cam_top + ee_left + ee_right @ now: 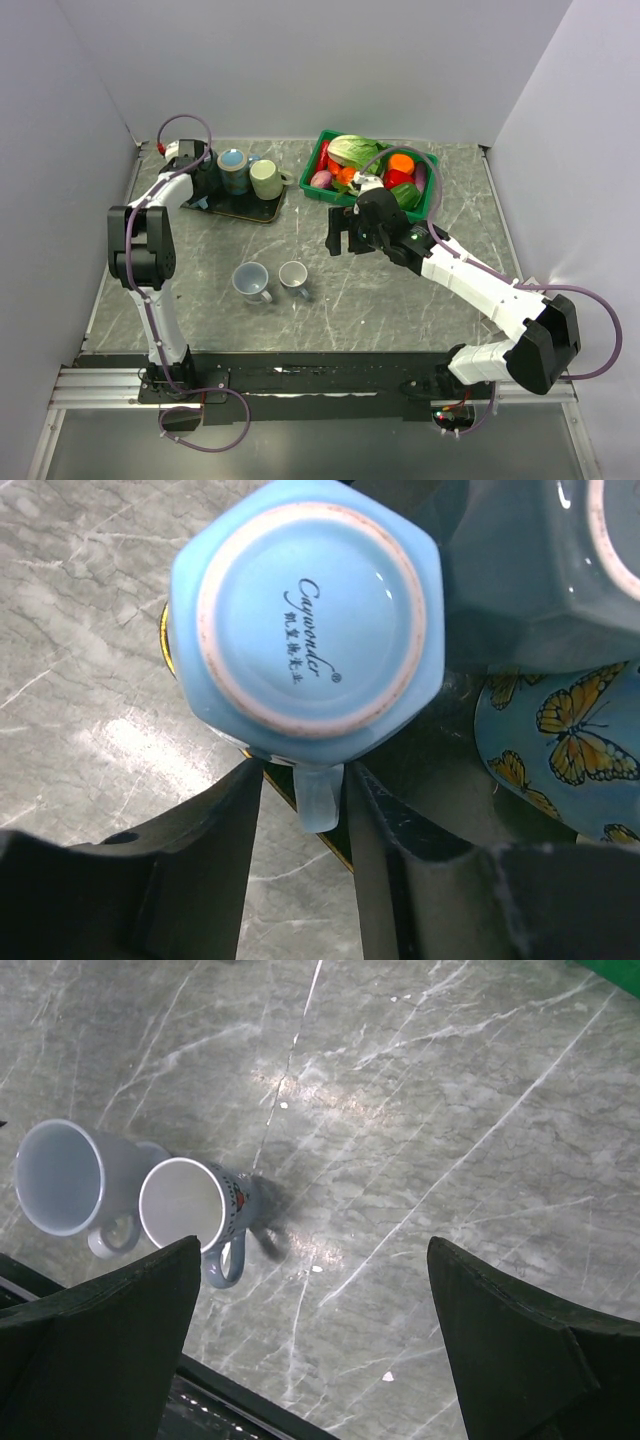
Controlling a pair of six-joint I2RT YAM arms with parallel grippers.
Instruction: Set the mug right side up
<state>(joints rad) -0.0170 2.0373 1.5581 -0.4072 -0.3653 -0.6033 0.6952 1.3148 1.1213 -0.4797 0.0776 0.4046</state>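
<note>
A light blue mug [305,620] stands upside down on the dark tray [245,212], base up, showing its maker's mark; it also shows in the top view [232,165]. My left gripper [305,780] is open with the mug's handle [320,795] between its fingers. The handle lies against the right finger, with a gap to the left one. In the top view the left gripper [207,178] sits at the tray's left side. My right gripper [315,1250] is open and empty, hovering over the table's middle [343,232].
A cream mug [266,180] and a dark teal mug [540,580] share the tray, beside a butterfly-patterned piece [560,740]. Two upright mugs [250,282] [293,275] stand on the table in front. A green basket of vegetables [375,170] is at the back right.
</note>
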